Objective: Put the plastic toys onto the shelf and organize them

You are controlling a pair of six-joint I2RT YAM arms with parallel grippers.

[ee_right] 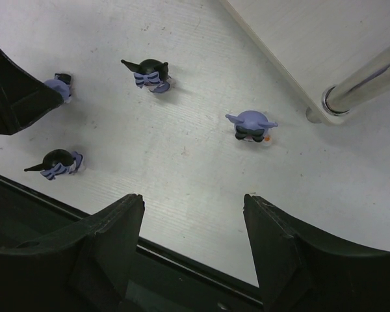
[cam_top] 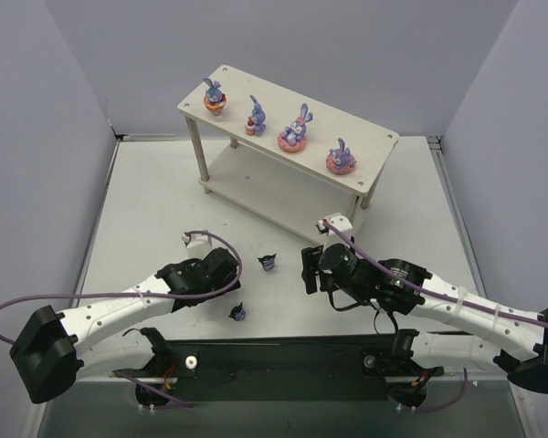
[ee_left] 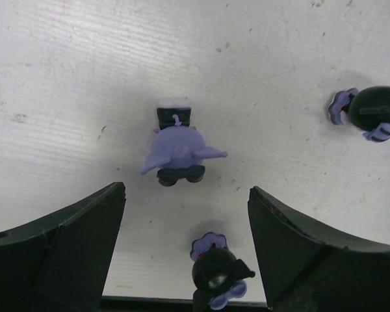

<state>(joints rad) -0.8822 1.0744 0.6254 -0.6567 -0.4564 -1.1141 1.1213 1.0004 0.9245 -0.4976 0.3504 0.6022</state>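
Four purple rabbit toys stand in a row on the top board of the pale wooden shelf. Small dark blue toys are on the table: one between the two grippers, one nearer the bases. My left gripper is open low over the table. A dark toy stands on the table beside it. A paler purple figure lies just ahead, and another dark toy off to the right. My right gripper is open and holds nothing.
The right wrist view shows two dark toys, the pale purple figure, the shelf's lower board and a leg. A black rail runs along the near table edge. Grey walls enclose the table.
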